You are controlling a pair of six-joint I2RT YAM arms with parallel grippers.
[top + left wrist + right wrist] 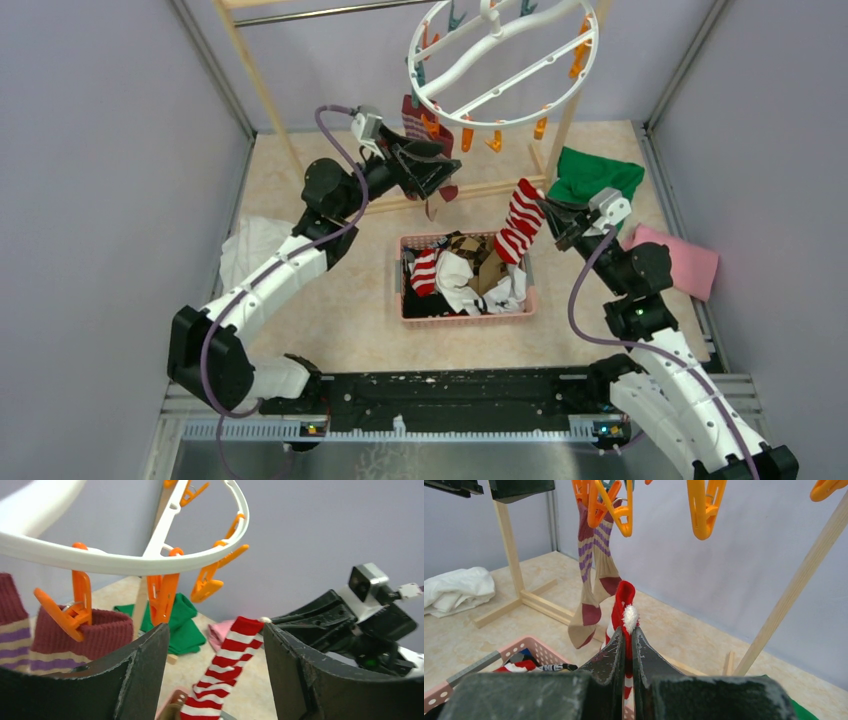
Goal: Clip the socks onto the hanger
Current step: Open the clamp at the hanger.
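Beige mottled tabletop point(340, 320) enclosed by grey walls point(100, 150), with a wooden rack frame point(510, 550) standing at the far side. The hanger point(100, 560) hangs above the far centre, and a tan and maroon striped sock point(589, 580) is pegged at its left rim. A pink basket point(465, 318) at centre holds more socks point(460, 275). The red-and-white striped sock point(520, 220) hangs over the basket's far right corner, its upper end pinched between the clenched fingers of the right gripper point(629, 645). The left gripper point(215, 680), just below the ring and beside the pegged sock, has its fingers spread wide, grasping nothing. A green cloth point(595, 175) and a pink cloth point(690, 262) lie at the right, a white cloth point(250, 245) at the left.
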